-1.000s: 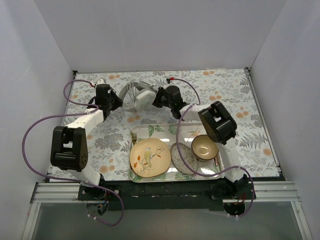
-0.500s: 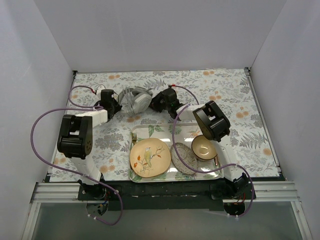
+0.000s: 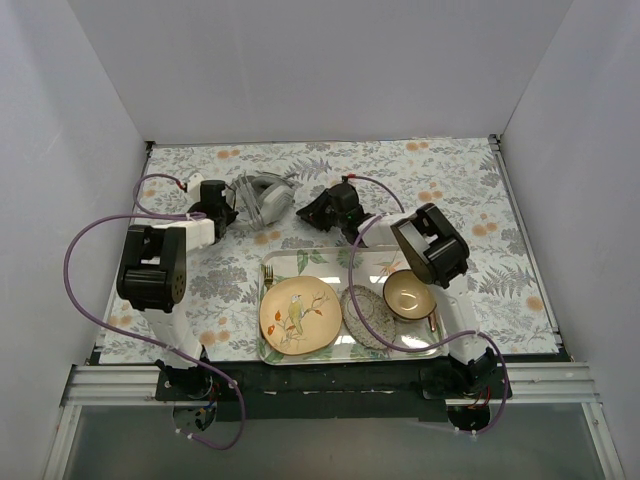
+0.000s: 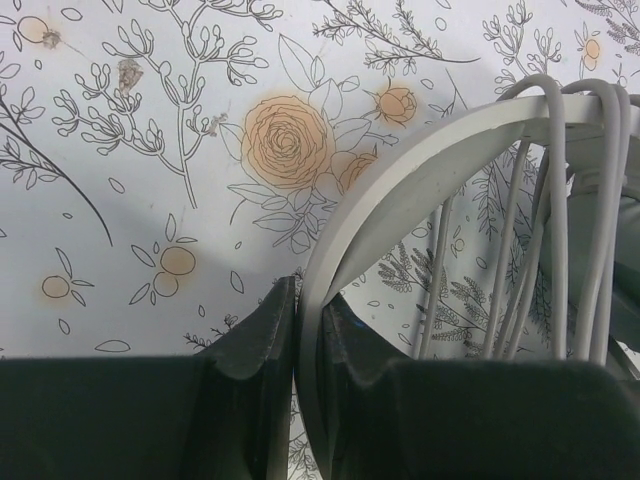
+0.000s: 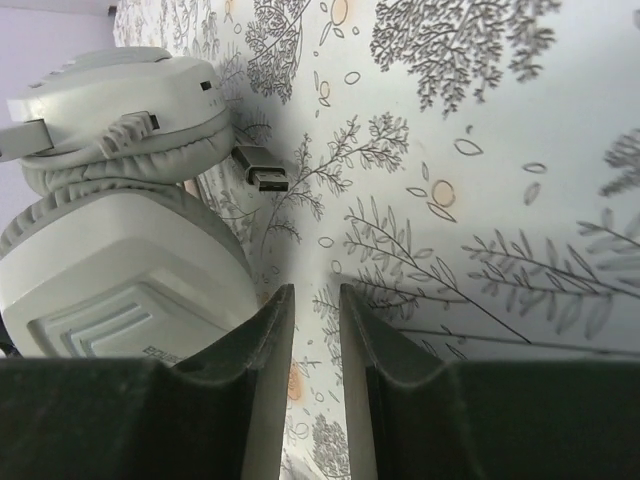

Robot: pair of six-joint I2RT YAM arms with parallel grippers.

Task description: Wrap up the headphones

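Observation:
The light grey headphones (image 3: 262, 196) lie at the back left of the floral table. Their cable (image 4: 555, 200) is wound in several turns over the headband (image 4: 400, 185). My left gripper (image 3: 228, 205) is shut on that headband, which passes between its fingertips (image 4: 308, 300). My right gripper (image 3: 305, 212) stands a little to the right of the ear cups (image 5: 120, 270). Its jaws are slightly open with only tablecloth between them (image 5: 315, 300). The cable's plug (image 5: 262, 170) sticks out from between the two cups.
A floral tray (image 3: 330, 262) at the front centre holds a bird-patterned plate (image 3: 299, 315), a speckled oval dish (image 3: 366, 318), a brown bowl (image 3: 409, 295) and a fork (image 3: 267, 276). White walls enclose the table on three sides.
My right gripper has opened and drawn back to the right, off the headphones. The left gripper has pulled the headphones slightly left, still gripping the headband.

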